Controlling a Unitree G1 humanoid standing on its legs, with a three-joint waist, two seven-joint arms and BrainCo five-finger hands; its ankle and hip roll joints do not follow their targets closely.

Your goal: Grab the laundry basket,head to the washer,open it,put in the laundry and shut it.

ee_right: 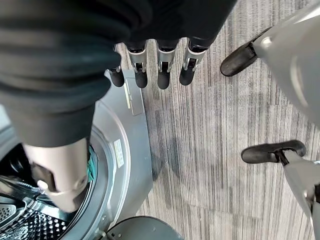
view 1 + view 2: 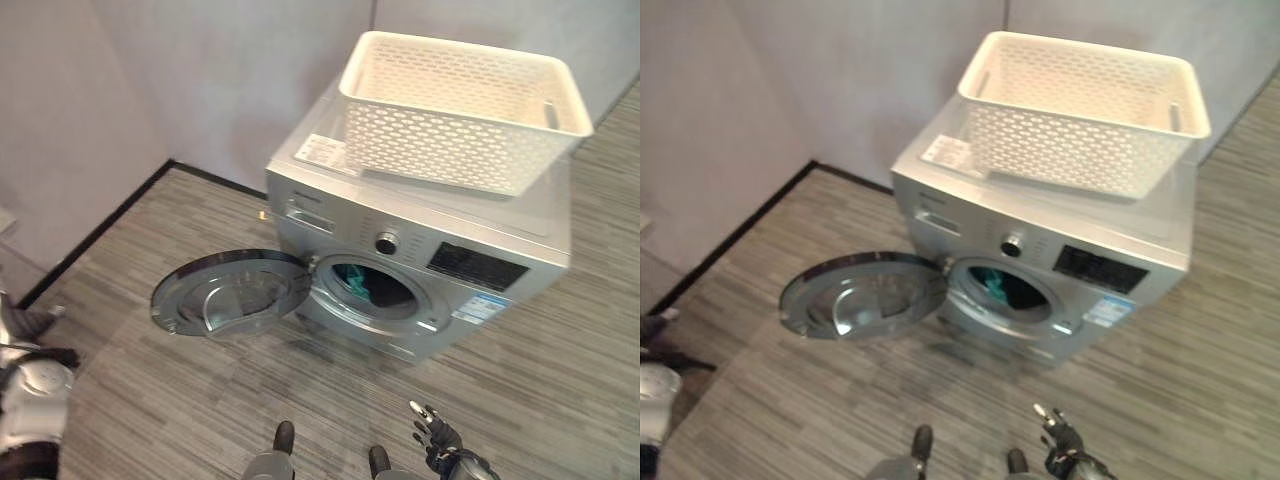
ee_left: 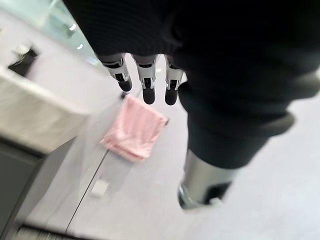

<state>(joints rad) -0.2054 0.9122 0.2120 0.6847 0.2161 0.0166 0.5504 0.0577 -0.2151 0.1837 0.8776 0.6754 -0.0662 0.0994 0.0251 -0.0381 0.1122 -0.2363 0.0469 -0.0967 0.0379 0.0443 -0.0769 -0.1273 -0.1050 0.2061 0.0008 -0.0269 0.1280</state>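
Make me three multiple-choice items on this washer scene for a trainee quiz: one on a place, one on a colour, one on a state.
1. Where is the basket?
A. on the floor
B. on top of the washer
C. inside the drum

2. What colour is the laundry seen in the drum?
A. teal
B. yellow
C. white

3. How is the door?
A. shut
B. swung fully open
C. taken off and leaning on the wall

Key: 1 B, the basket sits on the washer's lid. 2 A, teal cloth shows through the round opening. 3 B, the door hangs wide at the opening's side, its inner face in view.
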